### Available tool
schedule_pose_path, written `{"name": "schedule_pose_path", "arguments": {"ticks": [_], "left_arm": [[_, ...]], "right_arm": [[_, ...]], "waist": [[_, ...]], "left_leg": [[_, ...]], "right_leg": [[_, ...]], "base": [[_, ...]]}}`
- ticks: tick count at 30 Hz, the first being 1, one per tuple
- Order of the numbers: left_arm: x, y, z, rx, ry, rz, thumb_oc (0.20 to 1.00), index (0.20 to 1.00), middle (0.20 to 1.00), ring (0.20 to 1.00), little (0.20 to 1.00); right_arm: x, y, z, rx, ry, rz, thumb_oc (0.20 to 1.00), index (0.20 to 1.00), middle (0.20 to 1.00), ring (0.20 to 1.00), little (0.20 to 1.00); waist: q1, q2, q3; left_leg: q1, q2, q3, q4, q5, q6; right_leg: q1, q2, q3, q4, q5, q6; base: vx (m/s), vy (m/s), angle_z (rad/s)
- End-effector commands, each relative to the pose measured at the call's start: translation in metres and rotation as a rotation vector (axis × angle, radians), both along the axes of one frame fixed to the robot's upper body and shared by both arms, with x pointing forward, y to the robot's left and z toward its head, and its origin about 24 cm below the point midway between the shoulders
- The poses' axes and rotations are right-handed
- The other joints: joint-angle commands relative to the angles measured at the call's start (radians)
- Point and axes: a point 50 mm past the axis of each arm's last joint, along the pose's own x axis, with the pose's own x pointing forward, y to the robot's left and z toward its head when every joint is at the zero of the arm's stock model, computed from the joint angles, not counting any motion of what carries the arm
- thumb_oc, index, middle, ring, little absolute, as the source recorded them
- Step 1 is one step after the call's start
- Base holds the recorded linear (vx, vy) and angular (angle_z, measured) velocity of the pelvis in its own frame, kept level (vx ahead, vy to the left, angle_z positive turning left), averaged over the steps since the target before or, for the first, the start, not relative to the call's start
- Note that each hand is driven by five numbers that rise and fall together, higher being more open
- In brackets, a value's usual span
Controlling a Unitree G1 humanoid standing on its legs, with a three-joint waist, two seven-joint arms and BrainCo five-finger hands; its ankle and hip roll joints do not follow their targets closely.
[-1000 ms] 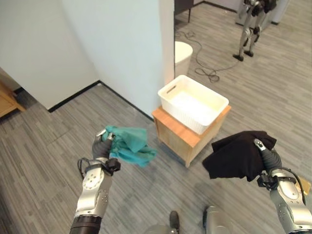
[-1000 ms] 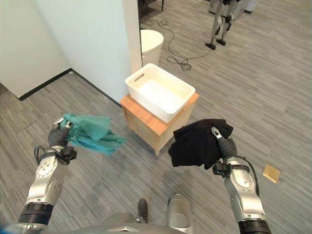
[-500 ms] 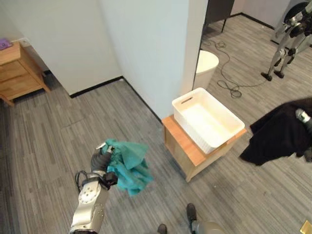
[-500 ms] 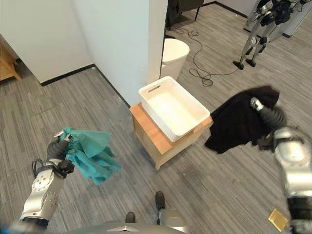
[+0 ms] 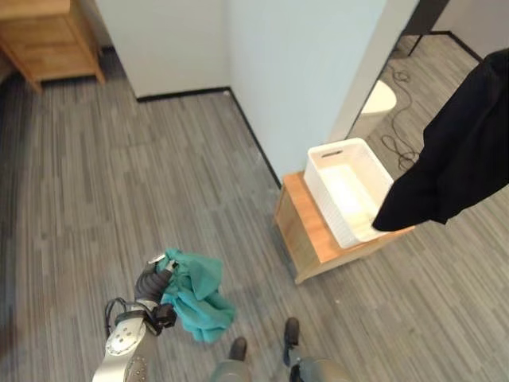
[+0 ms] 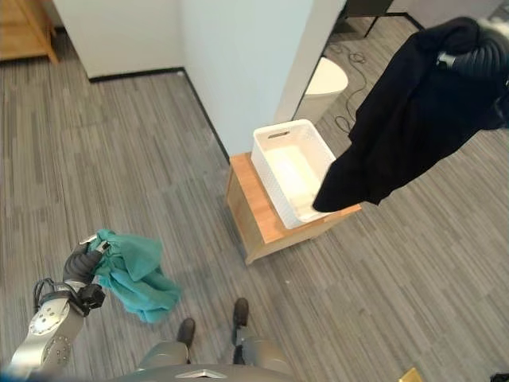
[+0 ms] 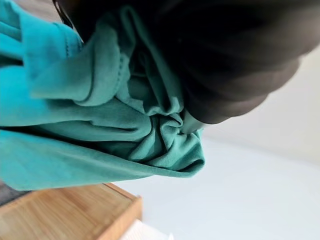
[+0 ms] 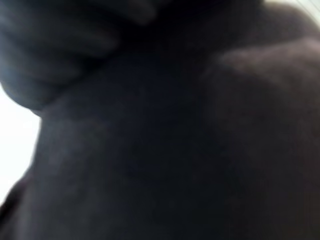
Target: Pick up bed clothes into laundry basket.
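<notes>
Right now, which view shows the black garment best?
The right eye view: the black garment hangs whole from the right hand over the basket. The left eye view crops it; the right wrist view shows dark cloth up close.

The right hand's [image 6: 479, 57] fingers show against the black garment; the left hand's [image 5: 151, 280] fingertips show against the teal cloth.

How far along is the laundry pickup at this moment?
Both garments are picked up, but none is in the white basket, which sits empty on the wooden stand. The right hand holds the black garment high, its lower edge hanging over the basket's right side. The left hand grips the teal cloth low, away from the stand. Both drops remain.
</notes>
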Motion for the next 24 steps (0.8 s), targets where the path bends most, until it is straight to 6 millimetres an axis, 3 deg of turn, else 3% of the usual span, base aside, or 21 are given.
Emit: {"name": "schedule_pose_path", "arguments": {"ticks": [1, 3, 10, 16, 24], "left_arm": [[0.017, 0.001, 0.041, 0.057, -0.184, -0.056, 0.200, 0.200, 0.200, 0.200, 0.200], [0.024, -0.003, 0.042, 0.059, -0.197, -0.057, 0.200, 0.200, 0.200, 0.200, 0.200], [0.035, -0.007, 0.056, 0.080, -0.261, -0.065, 0.200, 0.200, 0.200, 0.200, 0.200], [0.034, 0.003, 0.063, 0.106, -0.285, -0.022, 0.200, 0.200, 0.200, 0.200, 0.200], [0.035, 0.003, 0.064, 0.097, -0.291, -0.010, 0.200, 0.200, 0.200, 0.200, 0.200]], "right_arm": [[-0.015, 0.001, 0.042, -0.050, -0.208, -0.041, 0.200, 0.200, 0.200, 0.200, 0.200], [-0.010, 0.012, 0.051, -0.080, -0.229, -0.032, 0.200, 0.200, 0.200, 0.200, 0.200], [0.001, 0.016, 0.044, -0.225, -0.141, -0.106, 0.200, 0.200, 0.200, 0.200, 0.200], [-0.005, -0.007, 0.044, -0.157, -0.185, -0.201, 0.200, 0.200, 0.200, 0.200, 0.200], [-0.015, -0.031, 0.043, -0.069, -0.230, -0.300, 0.200, 0.200, 0.200, 0.200, 0.200]], "waist": [[0.014, 0.026, 0.030], [0.018, 0.022, 0.050], [0.034, -0.002, 0.083], [0.046, -0.008, 0.099], [0.048, 0.006, 0.119]], "left_leg": [[-0.038, 0.036, 0.029, -0.069, 0.096, -0.016], [-0.066, 0.036, 0.027, -0.070, 0.102, -0.017], [-0.094, 0.039, 0.021, -0.067, 0.105, -0.021], [-0.108, 0.037, 0.016, -0.069, 0.107, -0.025], [-0.136, 0.035, 0.025, -0.075, 0.112, -0.032]], "right_leg": [[0.117, -0.010, -0.011, 0.015, -0.163, 0.059], [0.092, -0.007, -0.014, 0.014, -0.157, 0.059], [0.071, -0.002, -0.027, 0.014, -0.154, 0.060], [0.060, -0.005, -0.049, 0.014, -0.155, 0.062], [0.027, -0.009, -0.065, 0.014, -0.154, 0.062]], "base": [[-0.05, 0.009, 0.08], [-0.07, 0.009, 0.08], [-0.01, 0.001, 0.05], [0.00, -0.004, 0.02], [0.00, 0.001, 0.03]]}}
